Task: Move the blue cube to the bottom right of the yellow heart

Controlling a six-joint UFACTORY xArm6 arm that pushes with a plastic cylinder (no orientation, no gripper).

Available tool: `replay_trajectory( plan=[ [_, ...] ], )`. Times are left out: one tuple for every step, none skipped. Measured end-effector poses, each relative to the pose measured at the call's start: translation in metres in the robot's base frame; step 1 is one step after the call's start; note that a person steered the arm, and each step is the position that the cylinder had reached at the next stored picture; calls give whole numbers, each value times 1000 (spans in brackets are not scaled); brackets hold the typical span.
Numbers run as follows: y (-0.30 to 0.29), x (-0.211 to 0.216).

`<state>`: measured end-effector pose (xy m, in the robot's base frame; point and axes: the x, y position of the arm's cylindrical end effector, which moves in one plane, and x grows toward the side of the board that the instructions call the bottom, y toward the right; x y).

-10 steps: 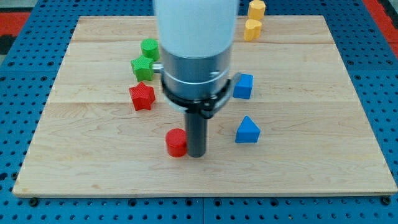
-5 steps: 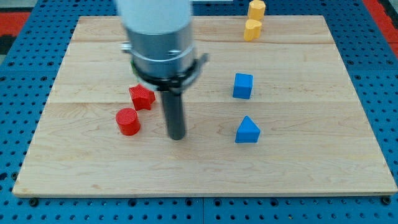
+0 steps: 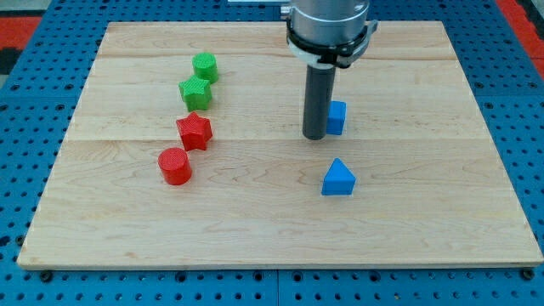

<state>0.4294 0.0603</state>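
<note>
The blue cube (image 3: 337, 117) sits right of the board's centre. My tip (image 3: 315, 136) stands at its left side, touching or nearly touching it; the rod hides the cube's left edge. The yellow heart does not show: the arm's body at the view's top covers the spot where the yellow blocks stood.
A blue triangular block (image 3: 338, 178) lies below the cube. On the left stand a green cylinder (image 3: 205, 66), a green star-like block (image 3: 195, 91), a red star (image 3: 195, 131) and a red cylinder (image 3: 176, 165). The wooden board (image 3: 425, 212) sits on a blue pegboard.
The red cylinder was pushed left to below the red star. My tip then swung right and up, from the board's middle left to the blue cube's left side. The arm now hides the yellow blocks.
</note>
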Motion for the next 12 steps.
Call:
replay_trajectory(
  plan=[
    [13,-13],
    [21,-15],
    [28,10],
    [42,-12],
    [59,-45],
    [71,-74],
    [29,-61],
    [-16,-61],
    [-22,-78],
    [-11,-84],
    [13,-84],
    [30,-86]
  ],
)
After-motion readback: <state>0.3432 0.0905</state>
